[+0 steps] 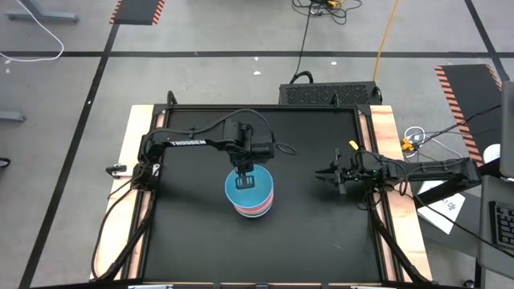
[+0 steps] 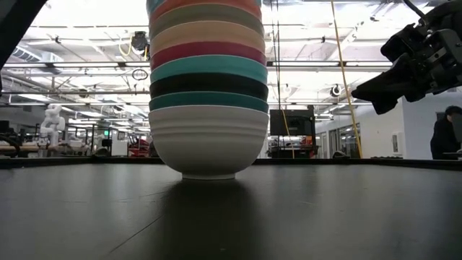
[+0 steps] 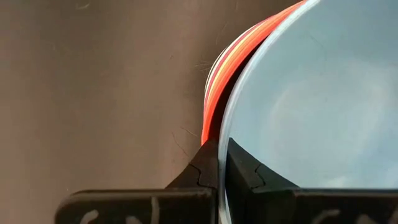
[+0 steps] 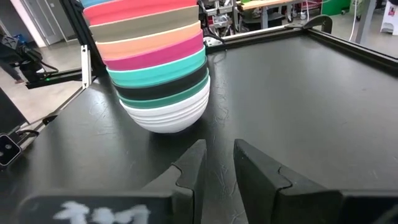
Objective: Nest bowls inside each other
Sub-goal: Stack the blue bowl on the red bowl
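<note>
With the bowls point(image 1: 250, 195) stacked mid-table, the left pincer point(image 3: 217, 163) pinches the light blue bowl's point(image 3: 311, 99) rim. Release should be straight, lifting clear without tilting the stack. The right pincer point(image 4: 217, 163) waits narrowly parted, empty, well apart.

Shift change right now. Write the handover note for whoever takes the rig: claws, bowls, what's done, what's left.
Left claw: over the stack, shut on the rim of the light blue bowl, the topmost one.
Right claw: off to the stack's right, above the table, fingers slightly apart, holding nothing.
Bowls: one stack near the table's middle, white bowl at the bottom; above it dark green, black, teal, magenta, peach, olive, red, light blue.
Done: no loose bowl is visible anywhere on the table.
Left: release the light blue bowl's rim, check it sits fully nested, and lift the left arm clear.
</note>
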You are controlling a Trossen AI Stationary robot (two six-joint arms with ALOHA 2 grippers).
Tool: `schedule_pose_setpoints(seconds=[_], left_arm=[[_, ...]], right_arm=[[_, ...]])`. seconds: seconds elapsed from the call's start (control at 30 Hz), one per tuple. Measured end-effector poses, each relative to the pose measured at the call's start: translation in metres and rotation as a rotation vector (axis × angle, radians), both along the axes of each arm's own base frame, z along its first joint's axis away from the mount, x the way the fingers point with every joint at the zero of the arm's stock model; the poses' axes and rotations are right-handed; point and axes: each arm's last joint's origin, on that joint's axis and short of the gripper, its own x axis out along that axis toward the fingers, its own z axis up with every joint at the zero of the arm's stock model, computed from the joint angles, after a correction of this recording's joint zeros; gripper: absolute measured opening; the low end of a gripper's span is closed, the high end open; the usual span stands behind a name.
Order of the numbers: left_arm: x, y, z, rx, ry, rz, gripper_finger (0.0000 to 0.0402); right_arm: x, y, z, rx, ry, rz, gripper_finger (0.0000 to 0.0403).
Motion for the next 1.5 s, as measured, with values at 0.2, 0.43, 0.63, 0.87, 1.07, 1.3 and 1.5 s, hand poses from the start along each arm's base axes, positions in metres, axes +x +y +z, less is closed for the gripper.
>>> schedule_pose_setpoints(seconds=[0.2,0.43,0.63,0.87,1.07,1.3,1.5], left_arm=[[-0.001,0.003,0.000,-0.008,0.007,0.003,0.0004],[-0.002,0.008,0.011,-0.005,-0.016,0.001,0.0004],[-0.001,0.008,0.013,-0.005,-0.030,-0.003,0.0004],[0.001,0.008,0.013,-0.023,-0.049,0.007,0.0052],[0.003,0.007,0.013,-0.043,-0.071,0.011,0.0125],[0.004,0.003,0.014,-0.050,-0.077,0.020,0.0194],[0.003,0.002,0.014,-0.056,-0.072,0.017,0.0229]], right_arm=[[0.000,0.000,0.002,-0.013,-0.025,0.001,0.0073],[0.001,-0.001,0.003,-0.019,-0.031,-0.015,0.0073],[0.001,-0.001,0.003,-0.019,-0.030,-0.021,0.0073],[0.000,-0.001,0.003,-0.017,-0.030,-0.021,0.0073],[0.000,-0.001,0.002,-0.016,-0.022,-0.020,0.0073],[0.000,-0.001,0.001,-0.016,-0.014,-0.020,0.0073],[0.000,-0.001,0.001,-0.018,-0.014,-0.018,0.0073]])
